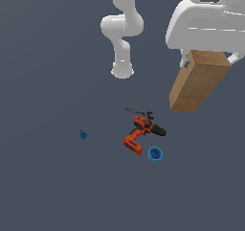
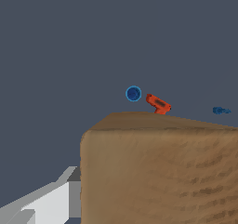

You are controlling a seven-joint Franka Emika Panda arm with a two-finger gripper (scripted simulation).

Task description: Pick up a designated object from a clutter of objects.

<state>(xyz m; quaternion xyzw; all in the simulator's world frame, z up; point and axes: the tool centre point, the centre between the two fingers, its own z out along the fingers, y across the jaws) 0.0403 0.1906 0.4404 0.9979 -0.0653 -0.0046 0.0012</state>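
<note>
While the arm carries its load: a Franka Panda in a simulator holds the tan wooden block well above the grey floor, clear of everything else.

Gripper: the gripper is closed around the block's upper end; in the exterior view pale fingertips show at both sides of the top edge, and in the wrist view one finger lies flat against the block's side.

Block: it hangs about straight down, in line with the gripper. The grip is near one end instead of the middle, so the weight below can pull it askew.

Why so high: held at this height, the block has nothing under it to snag on. The pick looks essentially complete.

Power drill: the orange-and-black power drill lies on its side on the floor, well apart from the block.

Blue cup: the small blue cup sits just beside the drill's handle end. They do not touch.

Wiry item: a thin dark wiry item lies next to the drill's dark end.

Blue piece: a tiny blue piece rests alone, toward the exterior view's left.

Risk: with the block gripped off-centre, a jolt could turn it between the fingers.
</note>
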